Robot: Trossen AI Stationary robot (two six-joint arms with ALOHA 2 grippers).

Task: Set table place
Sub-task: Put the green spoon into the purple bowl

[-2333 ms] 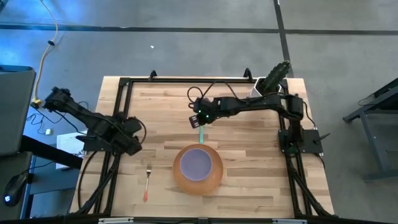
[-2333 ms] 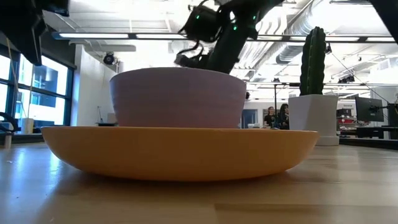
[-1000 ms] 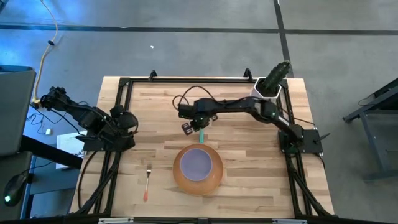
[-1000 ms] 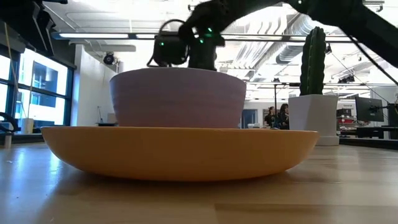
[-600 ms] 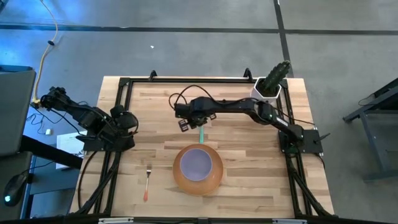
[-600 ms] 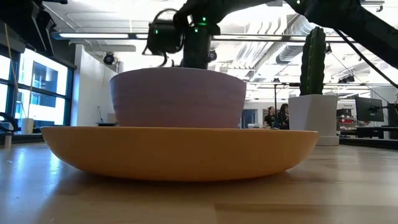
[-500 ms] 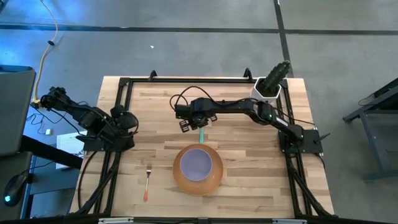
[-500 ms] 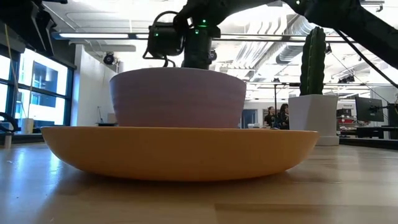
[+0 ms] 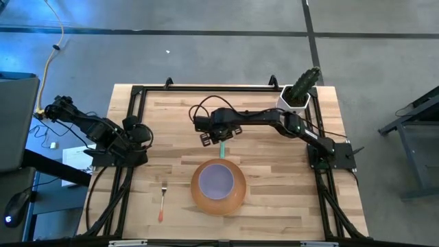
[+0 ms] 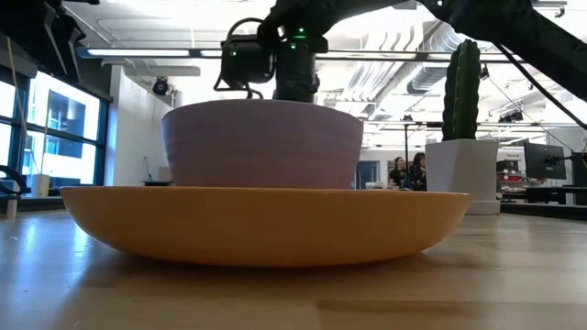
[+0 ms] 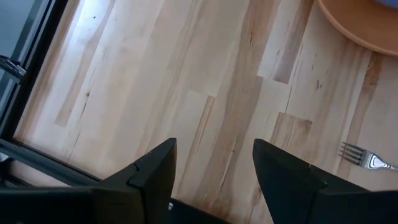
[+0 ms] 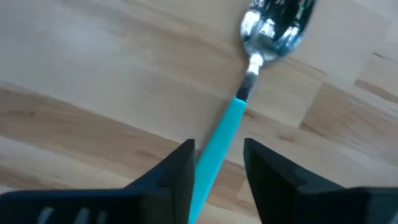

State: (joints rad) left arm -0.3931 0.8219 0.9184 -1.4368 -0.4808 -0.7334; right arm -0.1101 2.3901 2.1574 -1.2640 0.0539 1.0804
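Note:
The teal-handled spoon (image 9: 221, 148) lies flat on the table (image 9: 274, 165), just beyond the orange plate (image 9: 199, 195) that holds the lavender bowl (image 9: 218, 180). My right gripper (image 12: 219, 147) is open over the spoon. Its fingers stand on either side of the teal handle (image 12: 214, 158), and the spoon's bowl (image 12: 273, 23) lies ahead of them. The orange-handled fork (image 9: 162, 202) lies left of the plate and also shows in the left wrist view (image 11: 364, 158). My left gripper (image 11: 214, 177) is open and empty at the table's left edge (image 9: 137, 134). My right gripper comes at the spoon from above, its fingers (image 12: 180, 165) lying across the teal handle (image 12: 208, 171), one on each side. The spoon lies flat on the table. I cannot tell whether either finger touches the handle.
A white pot with a cactus (image 9: 296, 95) stands at the table's far right corner and shows in the low view (image 10: 463, 156). The table's black frame (image 9: 206, 88) runs along its edges. Bare wood lies to the right of the plate.
My right gripper has come down a little over the spoon's handle and turned slightly. The spoon, plate, bowl and fork lie where they were.

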